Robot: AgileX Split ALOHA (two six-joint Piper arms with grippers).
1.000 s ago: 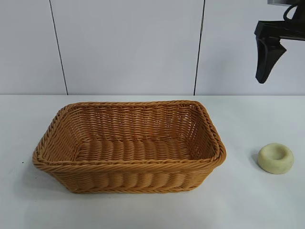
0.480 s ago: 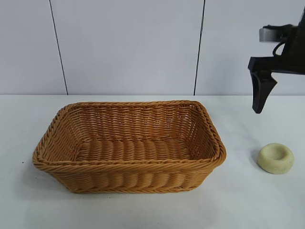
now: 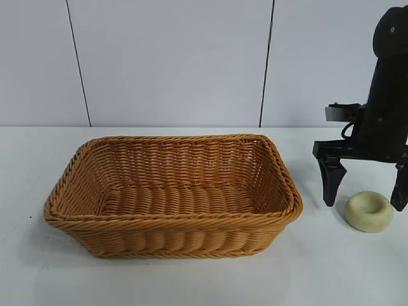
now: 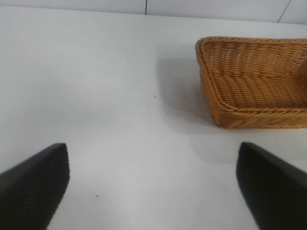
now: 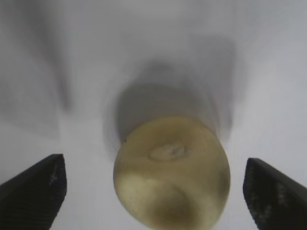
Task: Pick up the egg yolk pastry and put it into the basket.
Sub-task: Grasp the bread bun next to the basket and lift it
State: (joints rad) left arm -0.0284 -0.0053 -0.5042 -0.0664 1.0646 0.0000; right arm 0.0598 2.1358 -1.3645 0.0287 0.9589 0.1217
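The egg yolk pastry [image 3: 369, 211], a small pale cream-yellow puck with a dimpled centre, lies on the white table to the right of the basket [image 3: 172, 220]. My right gripper [image 3: 364, 191] is open and straddles the pastry, one finger on each side, tips close to the table, not touching it. In the right wrist view the pastry [image 5: 171, 177] sits between the two open fingers [image 5: 33, 189]. The orange-brown wicker basket stands at the table's middle and holds nothing. My left gripper [image 4: 153, 191] is open over bare table, out of the exterior view; the basket's corner [image 4: 254, 81] shows beyond it.
The white table [image 3: 191, 280] runs back to a pale panelled wall. The basket's right rim [image 3: 290, 191] lies a short way left of the right gripper's near finger.
My right gripper has come down from high at the upper right to table level, and its open fingers now stand on both sides of the pastry. The pastry and basket have not moved.
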